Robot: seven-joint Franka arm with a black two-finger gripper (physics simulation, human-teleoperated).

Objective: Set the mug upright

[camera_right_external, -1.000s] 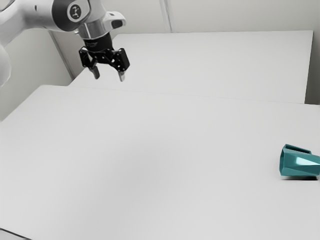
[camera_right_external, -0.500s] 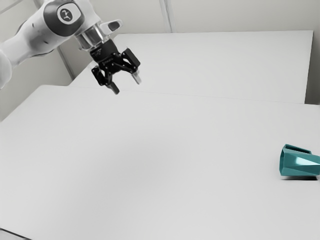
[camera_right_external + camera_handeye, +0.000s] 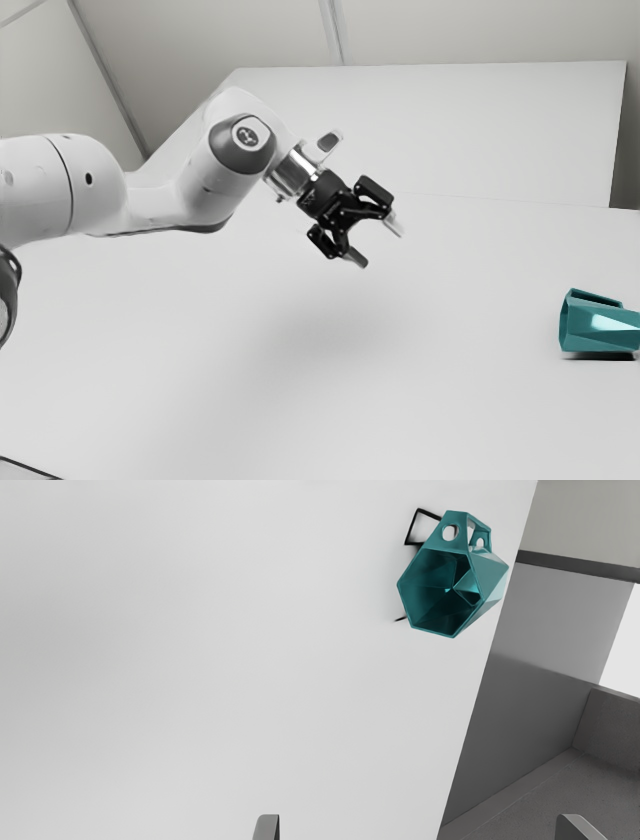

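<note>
White table [image 3: 420, 400] | pale wall [image 3: 480, 30], seemingly panelled | mug [image 3: 590, 332] sideways | tool [image 3: 381, 248] spread wide, empty

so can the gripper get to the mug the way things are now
Probably, with a further reach: the gripper is open and empty, the mug lies on its side, and I see nothing standing between them.

A white table [image 3: 470, 410], pale walls [image 3: 480, 30] behind, and past its edge a grey surface [image 3: 560, 800], perhaps floor
</note>
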